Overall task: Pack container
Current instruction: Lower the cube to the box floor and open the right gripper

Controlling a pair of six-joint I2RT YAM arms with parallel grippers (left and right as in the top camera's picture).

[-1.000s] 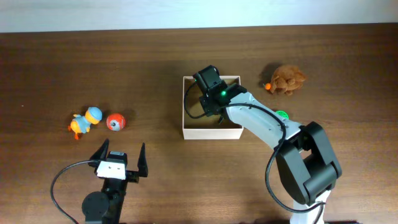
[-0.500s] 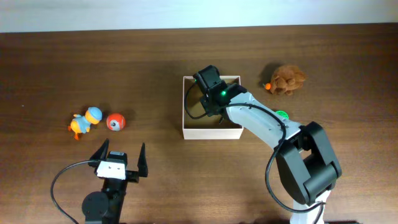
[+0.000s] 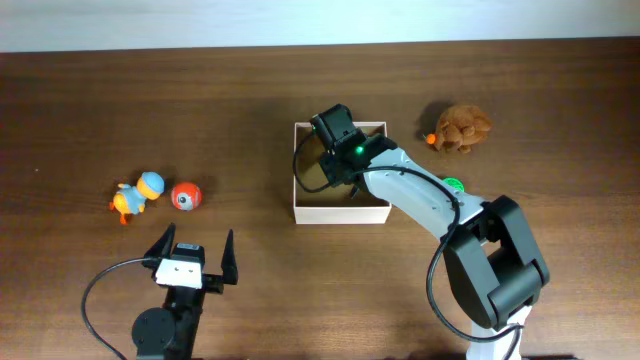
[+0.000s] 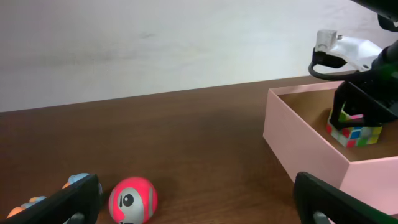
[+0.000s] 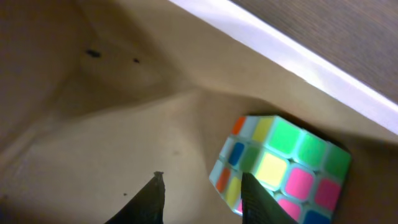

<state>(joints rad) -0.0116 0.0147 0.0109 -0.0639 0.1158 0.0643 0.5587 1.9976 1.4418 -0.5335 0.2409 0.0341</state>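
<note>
One container (image 3: 340, 213) sits mid-table (image 3: 90, 100), a white square box with a tan inside. In it lies a single colour-tiled puzzle cube (image 5: 280, 165), tucked close against a wall. The right gripper (image 5: 200, 186) reaches down into the box, its fingers spread with nothing between them and the cube just off to one side. The left gripper (image 3: 195, 242) hangs wide open near the table's front edge. Outside the box I count four toys: one red ball (image 3: 185, 195) and one blue-and-orange duck (image 3: 135, 195) side by side, one brown plush (image 3: 460, 128) well apart, and a green one partly under the right arm.
</note>
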